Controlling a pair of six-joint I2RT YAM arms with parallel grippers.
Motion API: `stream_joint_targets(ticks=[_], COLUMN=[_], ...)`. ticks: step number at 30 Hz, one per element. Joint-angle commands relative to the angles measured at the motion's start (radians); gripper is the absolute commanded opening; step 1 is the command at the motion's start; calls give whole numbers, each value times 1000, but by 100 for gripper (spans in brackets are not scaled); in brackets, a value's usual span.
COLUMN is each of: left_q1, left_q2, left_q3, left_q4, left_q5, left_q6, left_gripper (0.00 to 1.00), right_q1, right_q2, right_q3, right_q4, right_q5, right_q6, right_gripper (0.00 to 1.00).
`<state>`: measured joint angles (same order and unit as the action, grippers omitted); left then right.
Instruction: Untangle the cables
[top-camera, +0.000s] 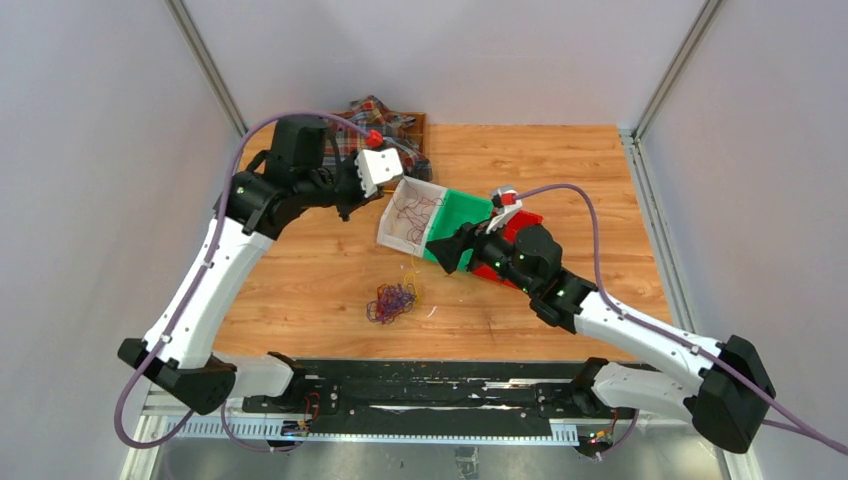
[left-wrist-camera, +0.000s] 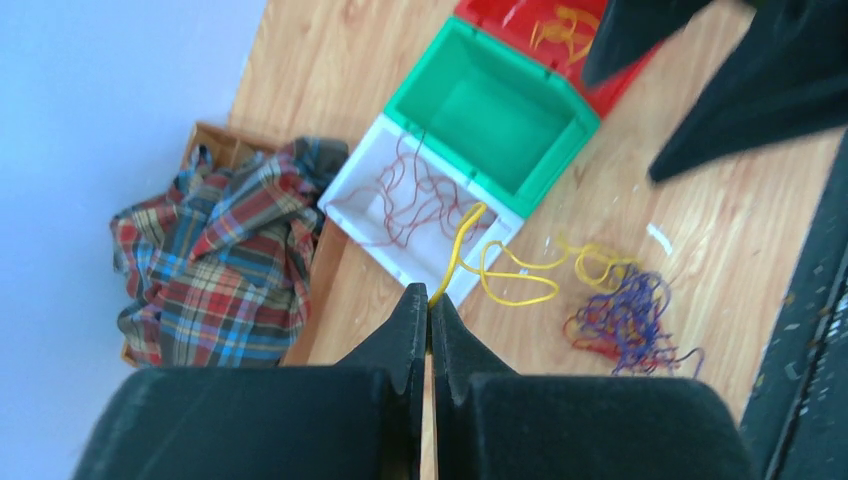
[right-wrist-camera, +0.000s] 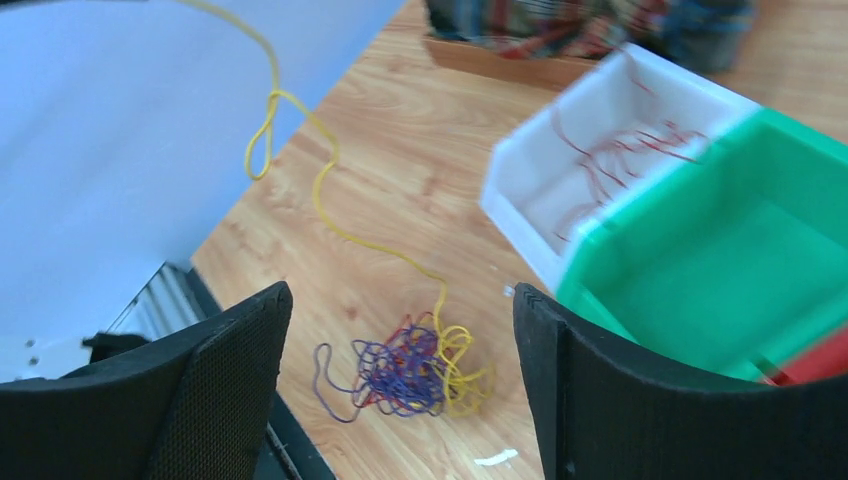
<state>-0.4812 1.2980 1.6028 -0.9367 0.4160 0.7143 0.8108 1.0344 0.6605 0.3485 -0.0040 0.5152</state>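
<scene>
We see the left gripper (left-wrist-camera: 430, 302) holding 1 yellow strand (left-wrist-camera: 461, 245) up out of the cables (top-camera: 391, 301), and the right gripper (right-wrist-camera: 400, 290) spread wide.

At the far left, a plaid cloth (left-wrist-camera: 220, 260) lies heaped in a wooden tray (left-wrist-camera: 212, 140). The left gripper's fingers are pressed together on the yellow strand, which curls down to the cables, a tangle of yellow, dark red and blue-purple on the table (top-camera: 320, 270), near and central. Just beyond them we find 3 bins in a row: a white bin (left-wrist-camera: 345, 190) holding dark red wires (left-wrist-camera: 420, 195), a green bin (left-wrist-camera: 490, 120), and a red bin (left-wrist-camera: 500, 20) with yellow wires (left-wrist-camera: 560, 30). The right gripper sits raised at the green bin's near edge, its 2 fingers well apart and facing the cables without touching them.
</scene>
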Motion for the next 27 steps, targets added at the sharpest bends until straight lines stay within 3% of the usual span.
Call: stream_joint_targets(ticks=[1,11,17,27], left_q1=[-7,-7,-7,-7], left_q2=[-37,-49,-50,-27], left_q3=[93,304,377,588], left_q4=[-27,-24,-24,-22], left_q5=[133,202,209,186], left_q6=[-150,-280,-325,-356], left_gripper=[0,0,1,0], right_q1=[74,146,197,256], right_q2=[64,191,270,398], right_q3=[75,110,130,143], right_q4=[164,281,287,297], right_q5=[-125,-121,-65,8], right_q6=[-137,-187,-214,-227], right_gripper=[81,82,70,68])
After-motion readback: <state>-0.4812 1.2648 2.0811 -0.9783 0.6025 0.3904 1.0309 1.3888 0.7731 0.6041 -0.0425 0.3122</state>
